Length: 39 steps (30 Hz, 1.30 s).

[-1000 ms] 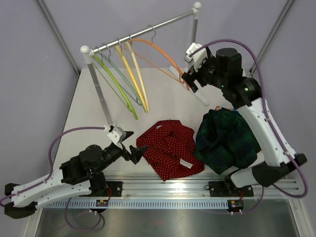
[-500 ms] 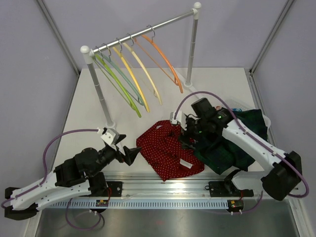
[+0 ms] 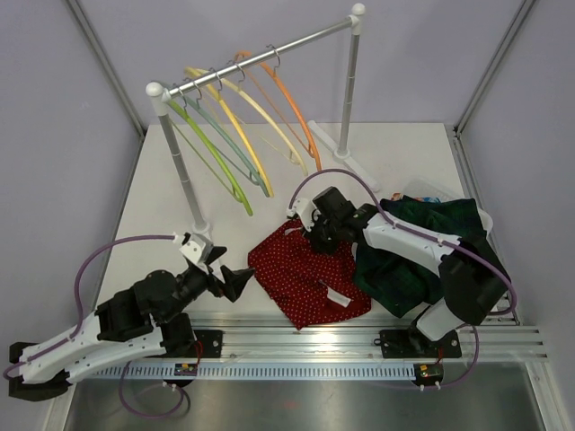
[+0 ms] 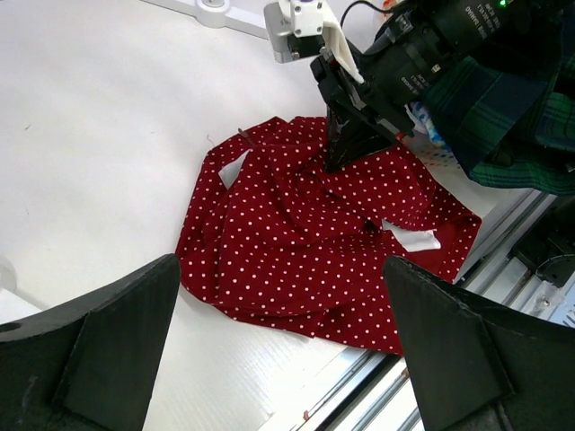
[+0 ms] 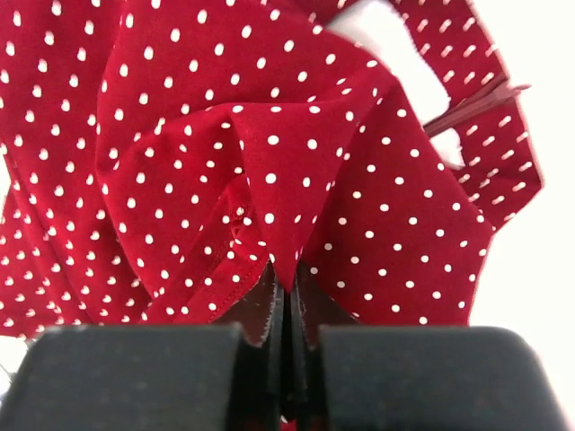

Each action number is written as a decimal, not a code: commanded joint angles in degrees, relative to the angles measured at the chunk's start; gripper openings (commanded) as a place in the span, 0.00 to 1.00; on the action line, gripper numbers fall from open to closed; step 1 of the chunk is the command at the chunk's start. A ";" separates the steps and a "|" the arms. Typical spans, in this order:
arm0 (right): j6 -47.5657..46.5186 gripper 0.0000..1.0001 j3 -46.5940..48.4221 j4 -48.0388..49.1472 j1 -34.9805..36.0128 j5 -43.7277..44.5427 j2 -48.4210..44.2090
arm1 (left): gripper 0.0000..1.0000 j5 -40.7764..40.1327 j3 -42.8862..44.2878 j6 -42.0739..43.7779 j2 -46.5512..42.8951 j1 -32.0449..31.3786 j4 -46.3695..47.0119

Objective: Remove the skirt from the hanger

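Observation:
The skirt point(image 3: 310, 274) is red with white dots and lies crumpled on the white table near the front edge. My right gripper point(image 3: 322, 235) presses down at its far edge, shut on a raised fold of the skirt point(image 5: 269, 135). A thin red strap pokes out of the cloth to the right of that fold. In the left wrist view the right gripper point(image 4: 346, 148) stands on the skirt point(image 4: 305, 233). My left gripper point(image 3: 235, 277) hovers open just left of the skirt, holding nothing.
A clothes rack point(image 3: 260, 58) with several coloured empty hangers stands at the back. A dark green tartan garment point(image 3: 422, 251) is heaped right of the skirt, under the right arm. A metal rail point(image 3: 359, 337) runs along the near edge.
The right arm came down from the rack to the skirt and its jaws shut on a fold. The hangers on the rack have swung. The left arm barely shifted.

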 commanded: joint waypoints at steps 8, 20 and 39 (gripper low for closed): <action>-21.19 0.00 8.89 -19.15 0.00 -12.73 -18.90 | 0.99 -1.75 -0.13 -0.97 -4.85 -0.24 -0.09; -12.52 0.00 39.54 -24.46 -6.59 -2.30 -19.72 | 0.99 -2.63 -0.04 -1.32 -5.56 -0.15 -0.44; -12.67 0.00 72.10 -26.56 -24.00 26.54 -23.92 | 0.99 -3.86 -0.22 -1.76 -8.72 -0.15 -2.02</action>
